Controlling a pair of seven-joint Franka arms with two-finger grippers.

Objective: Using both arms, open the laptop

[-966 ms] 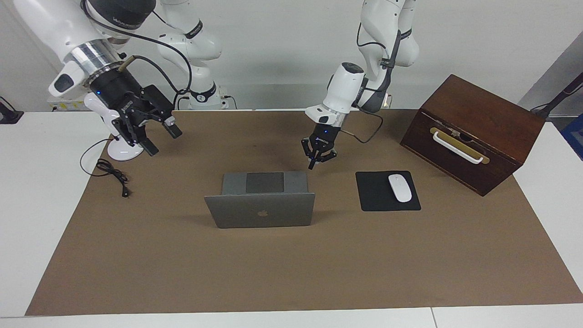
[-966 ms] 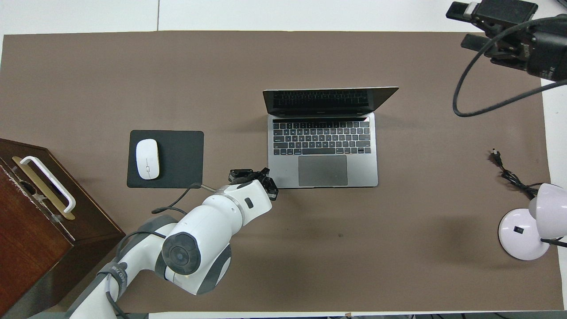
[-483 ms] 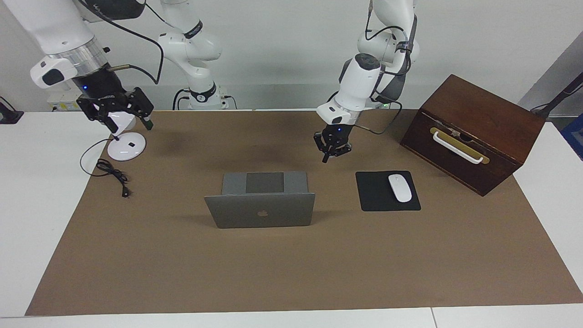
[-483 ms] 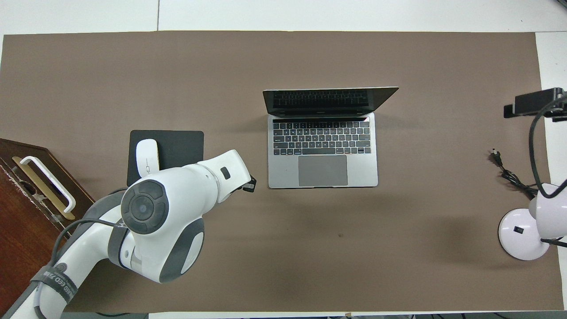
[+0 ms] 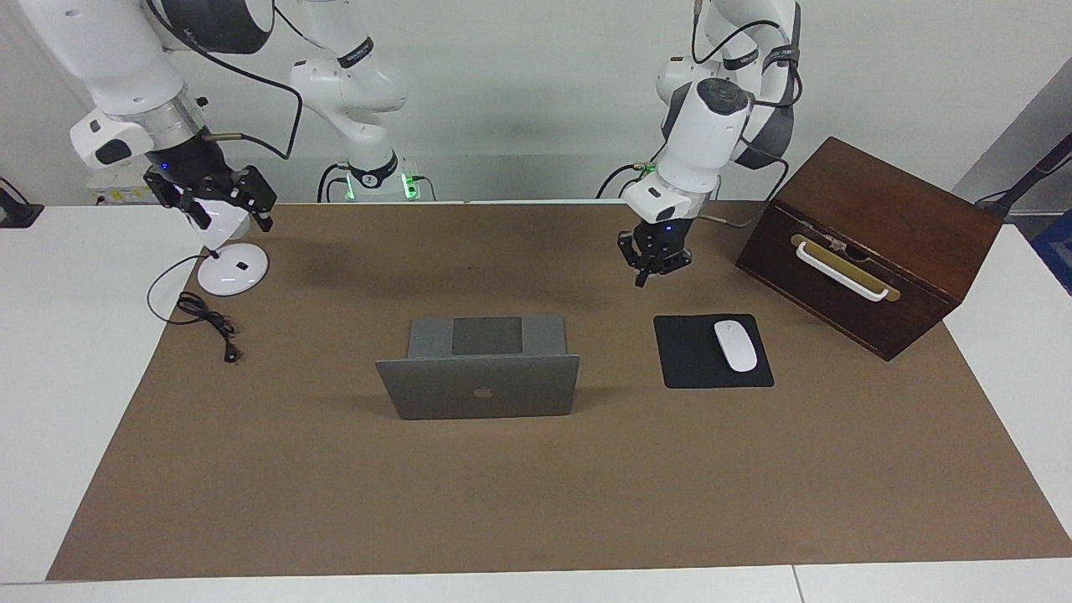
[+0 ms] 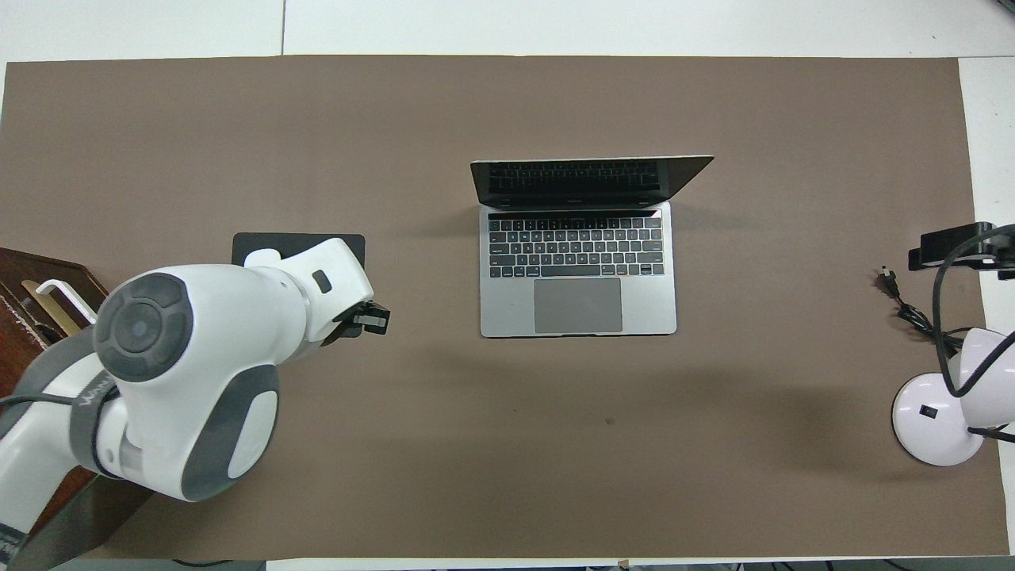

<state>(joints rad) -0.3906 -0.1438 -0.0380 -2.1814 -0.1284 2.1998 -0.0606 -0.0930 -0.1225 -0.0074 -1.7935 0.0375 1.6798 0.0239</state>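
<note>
The silver-grey laptop [image 5: 477,387] stands open in the middle of the brown mat, its lid upright with the apple logo facing away from the robots. Its keyboard and trackpad [image 6: 577,270] show from above. My left gripper [image 5: 643,278] hangs shut and holding nothing over the mat beside the mouse pad, clear of the laptop. The left arm's white wrist [image 6: 317,285] covers part of that pad from above. My right gripper [image 5: 234,219] is raised, open and holding nothing, over the white lamp at the right arm's end of the table. Only its dark edge [image 6: 951,242] shows in the overhead view.
A black mouse pad [image 5: 687,358] with a white mouse [image 5: 735,345] lies beside the laptop toward the left arm's end. A dark wooden box [image 5: 871,243] with a white handle stands at that end. A white lamp [image 5: 233,275] and a black cable [image 5: 205,318] sit at the right arm's end.
My left gripper has drawn away from the laptop's near corner toward the mouse pad and risen. My right gripper has swung out to the lamp. The laptop has not moved.
</note>
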